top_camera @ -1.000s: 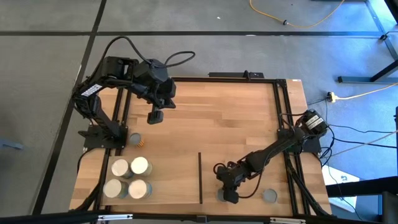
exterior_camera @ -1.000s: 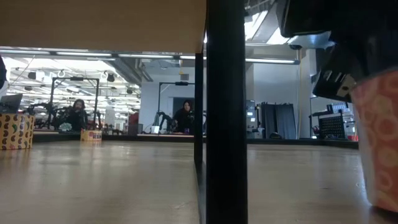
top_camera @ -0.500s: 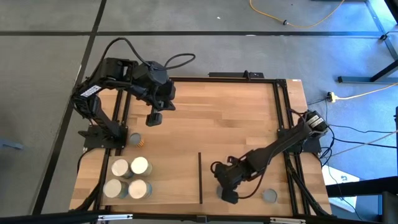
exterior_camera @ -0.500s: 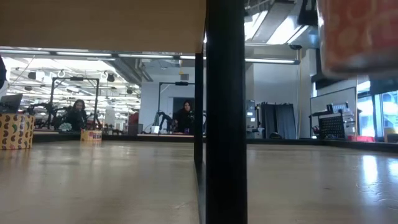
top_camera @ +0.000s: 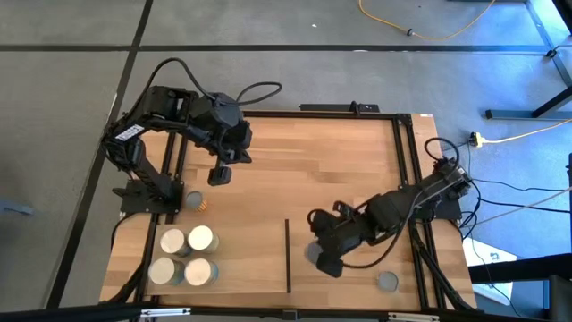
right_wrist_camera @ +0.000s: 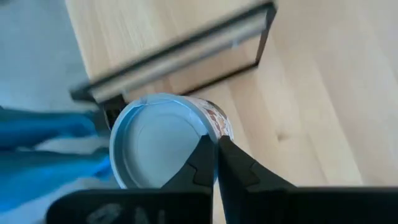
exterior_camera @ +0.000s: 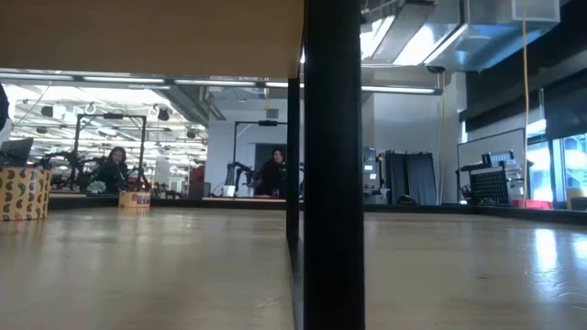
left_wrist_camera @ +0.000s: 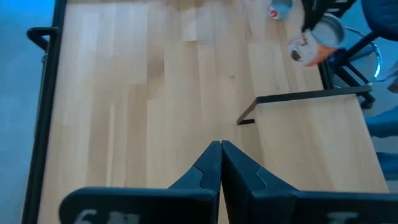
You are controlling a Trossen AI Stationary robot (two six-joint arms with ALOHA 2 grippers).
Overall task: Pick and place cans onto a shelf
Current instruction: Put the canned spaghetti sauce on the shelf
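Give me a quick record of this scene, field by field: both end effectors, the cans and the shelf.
Left end effector: shut, empty, hovering over the table's left side.
Right end effector: shut on the rim of the held can, beside the black strip.
Held can: grey metal top.
Four cream-topped cans: grouped at the table's left corner.
Lone grey-topped can: standing right of the right end effector.
Shelf: pale panel, black-edged.

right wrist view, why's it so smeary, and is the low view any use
Right wrist view: motion blur streaks the black frame bar; the can by the right gripper reads clearly. Low view: a dark post blocks the middle, with glare on the tabletop.
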